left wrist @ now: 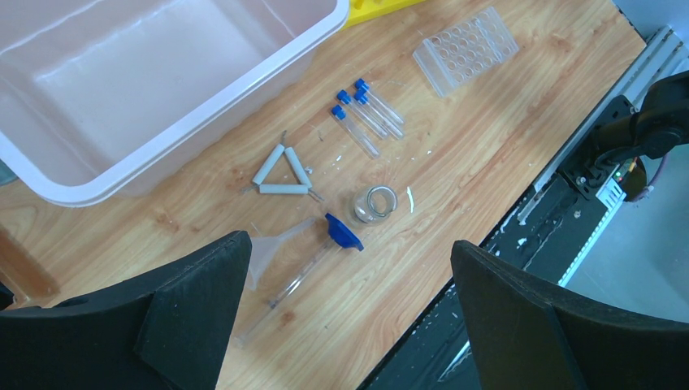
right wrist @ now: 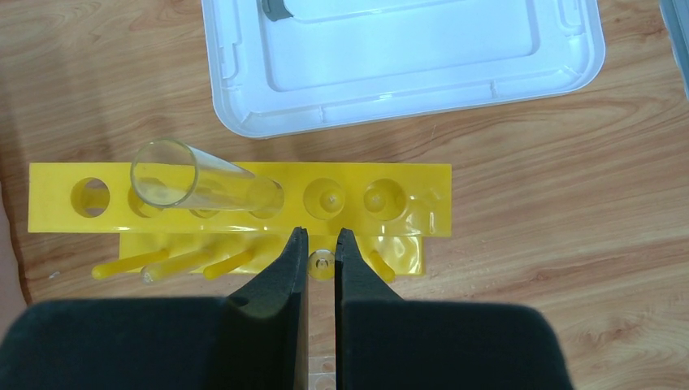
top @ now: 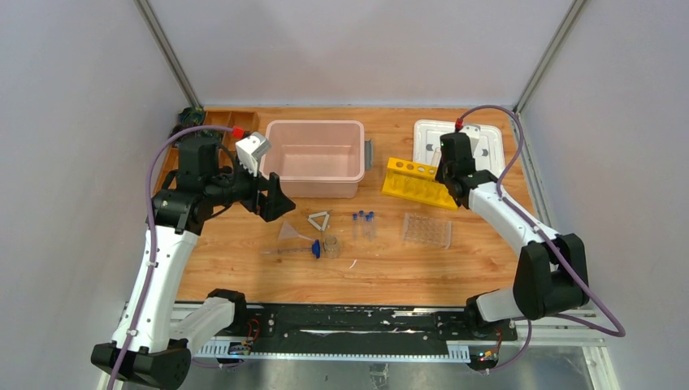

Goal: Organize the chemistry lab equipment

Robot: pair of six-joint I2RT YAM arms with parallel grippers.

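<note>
My right gripper (right wrist: 322,253), at lower centre of the right wrist view, is nearly clenched around a slim clear tube end, poised over the yellow holed rack (right wrist: 240,199), presumably to seat it; one clear glass tube (right wrist: 199,185) already leans there. My left gripper (left wrist: 345,313) hangs released above the blue-capped vials (left wrist: 364,114), funnel (left wrist: 276,248), tiny beaker (left wrist: 374,203) and pale triangle (left wrist: 280,172).

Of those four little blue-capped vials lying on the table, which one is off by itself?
The small clear blue-capped vial nearest the pale triangle. It lies slightly apart on that side, while the other three vials lie bunched close together, all pointing the same way.
</note>
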